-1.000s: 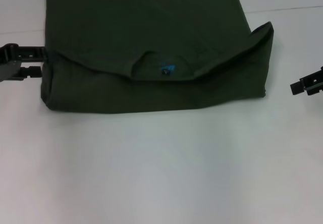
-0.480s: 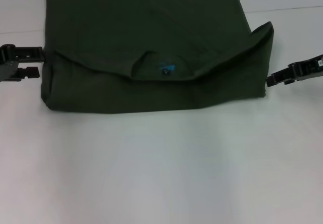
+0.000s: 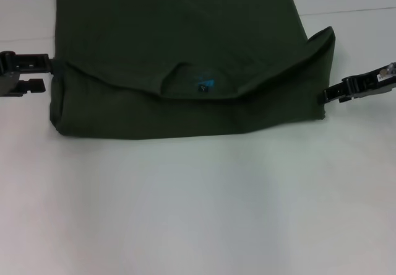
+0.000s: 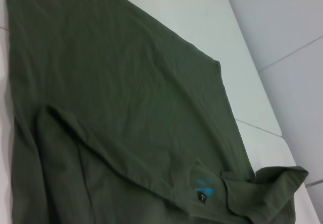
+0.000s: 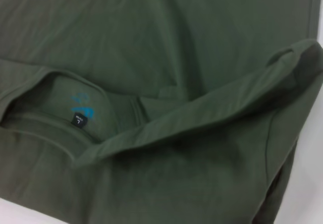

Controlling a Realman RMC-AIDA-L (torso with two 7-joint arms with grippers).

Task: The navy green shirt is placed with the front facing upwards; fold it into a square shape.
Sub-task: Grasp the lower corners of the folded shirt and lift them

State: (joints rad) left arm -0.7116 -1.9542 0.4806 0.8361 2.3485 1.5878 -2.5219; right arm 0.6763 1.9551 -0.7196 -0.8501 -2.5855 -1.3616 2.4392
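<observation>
Right gripper [image 3: 323, 95] has closed in from well off the navy green shirt [image 3: 185, 58] to its right folded edge, tips at the cloth; can't tell if they're pinching. Left gripper [image 3: 47, 72] sits at the shirt's left edge, fingers apart. Shirt lies half-folded on the white table [image 3: 198, 213], collar label [image 3: 202, 89] showing. Likely next: another fold.

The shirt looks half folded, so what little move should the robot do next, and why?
Probably both should pinch the near fold's ends. The shirt is folded once, collar side doubled over nearest the robot, and still wider than deep. The left pincer sits open at its left edge and the right pincer is at its right corner, neither visibly holding cloth.
</observation>
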